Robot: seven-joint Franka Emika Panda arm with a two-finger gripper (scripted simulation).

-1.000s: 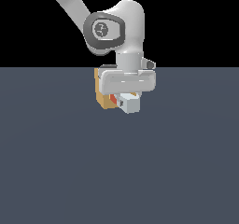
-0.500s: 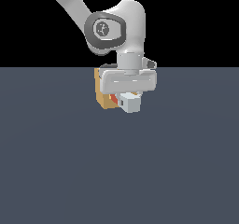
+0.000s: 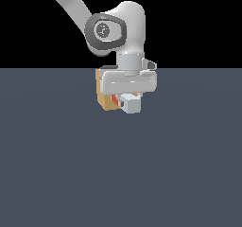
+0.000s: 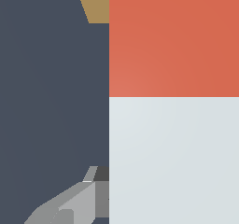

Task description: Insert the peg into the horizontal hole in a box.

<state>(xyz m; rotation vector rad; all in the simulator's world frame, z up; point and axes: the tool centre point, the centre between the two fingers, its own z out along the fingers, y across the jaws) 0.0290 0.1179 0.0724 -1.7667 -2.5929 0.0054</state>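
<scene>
Arm comes in from the upper left of the exterior view, wrist bent so the hand points down at the grey floor (image 3: 121, 174). Gripper (image 3: 128, 102) sits low, just in front of the box (image 3: 103, 94) — the white hand body hides most of the box's face.

Jaws clamped on the peg (image 3: 127, 103): in the exterior view its white end pokes out below the hand, toward the camera, with a sliver of red-orange showing behind it next to the box. In the wrist view the peg (image 4: 173, 101) fills most of the frame, red-orange half and white half meeting at a straight line across the middle; one grey finger (image 4: 79, 202) lies against the white half's edge.

Box is tan-orange, resting on the floor; only its left side and a lower corner show in the exterior view. A tan wedge of the box (image 4: 95, 3) appears in the wrist view beside the red half's far end. Hole itself not visible — hand and peg cover it. Cannot tell whether the red tip has entered.
</scene>
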